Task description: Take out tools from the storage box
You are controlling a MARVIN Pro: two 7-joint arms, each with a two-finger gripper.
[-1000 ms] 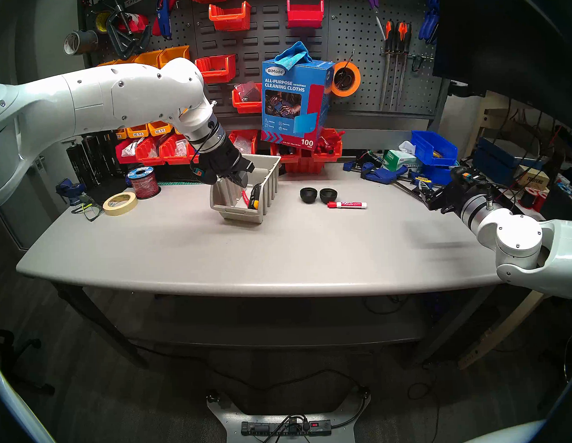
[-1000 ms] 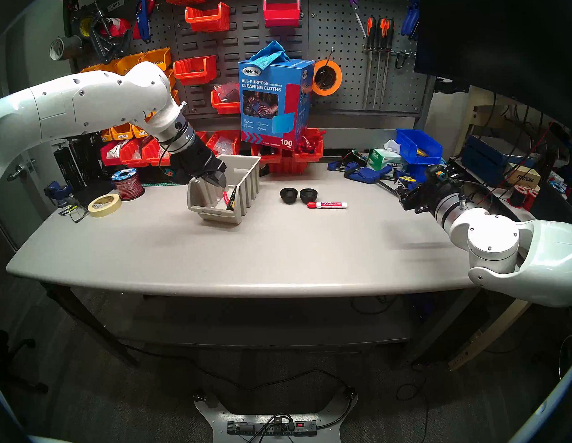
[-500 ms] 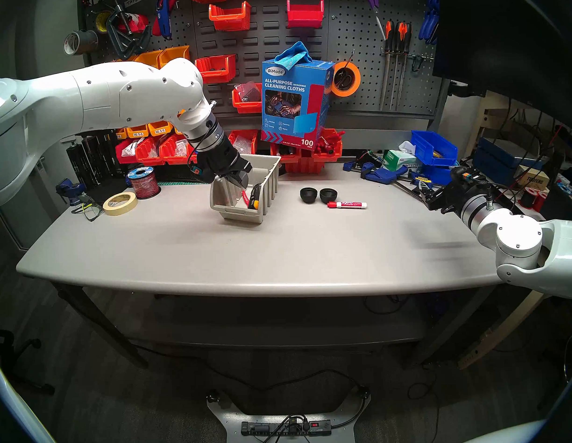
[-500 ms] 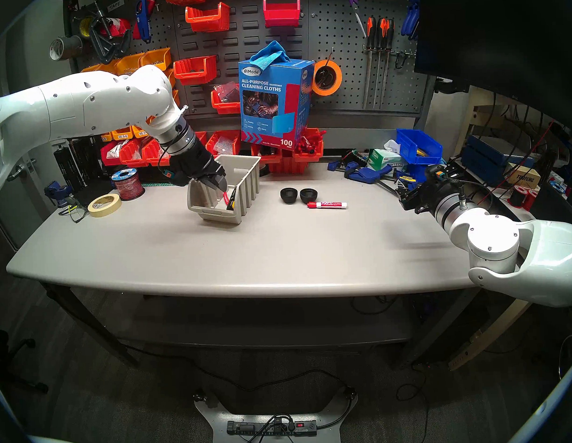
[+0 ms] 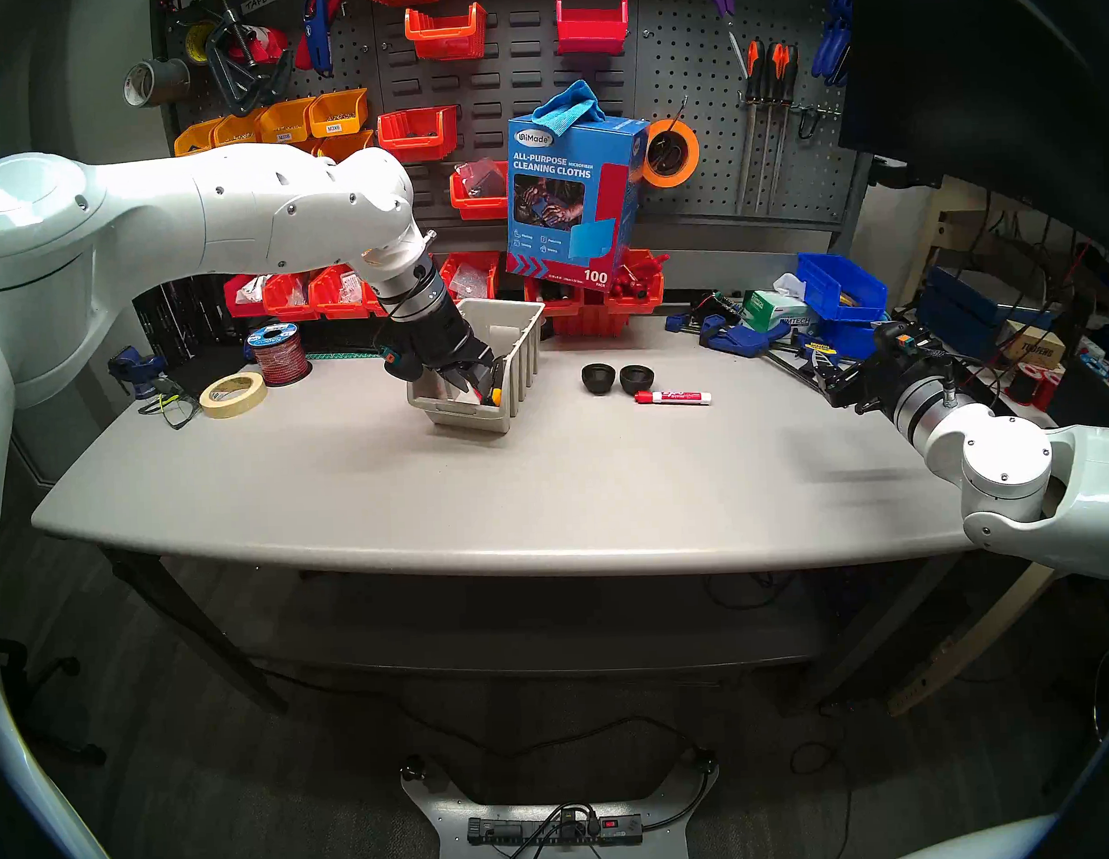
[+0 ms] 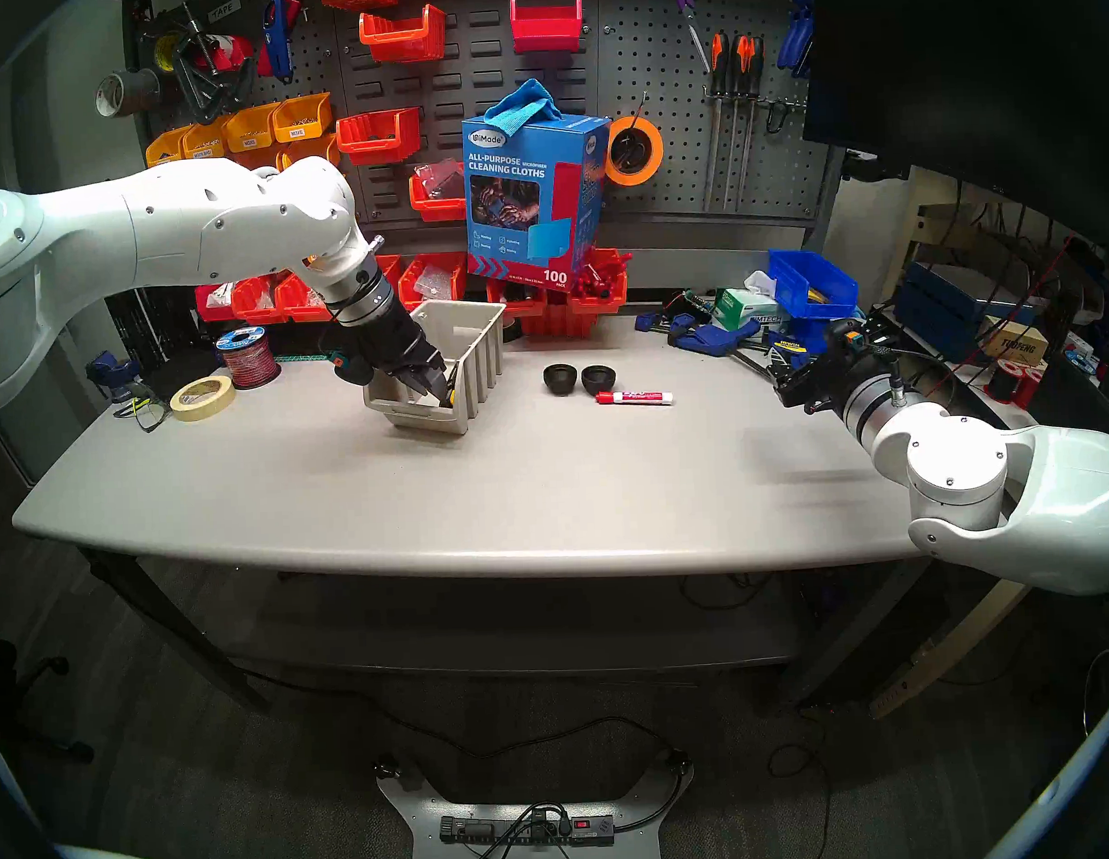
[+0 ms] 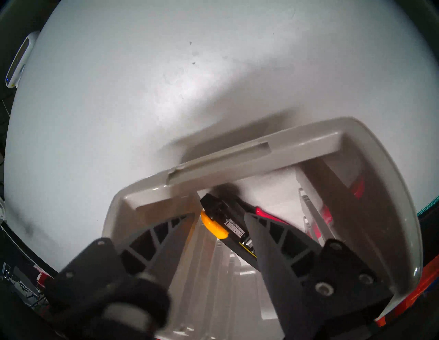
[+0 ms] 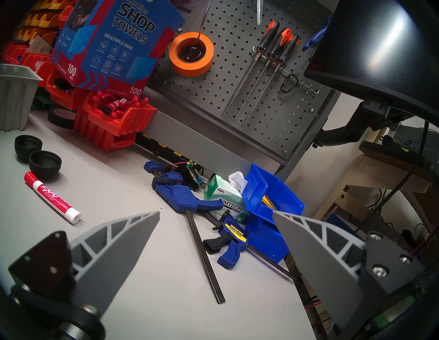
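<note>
Workshop bench, pegboard wall behind, grey table [image 5: 542, 495] carrying the work. Left hand [image 7: 219, 214] is down inside the beige storage box [image 7: 256, 154], fingers parted and straddling the black tool with yellow marks [image 7: 225, 223]; not clamped on it, gaps show both sides. The red-handled tool [image 7: 268, 214] lies right against the black one, partly under one finger [image 7: 266, 237].

Risks as I read them:
- One finger sits close to the box side wall. Closing could pinch the wall or drag the box across the table; nothing braces it.
- Closing may catch both tools at once, so the red one rides up and drops.
- Black tool is long and leans in the corner; gripped near its end it may pivot and snag the low front lip on the way out.

Already out on the table: two black cups [image 5: 618, 378] and the Expo marker [image 5: 672, 397], well apart from the box. Right hand [image 8: 215, 214] is spread wide and empty, parked near the blue clamps [image 8: 190, 201], well clear.
</note>
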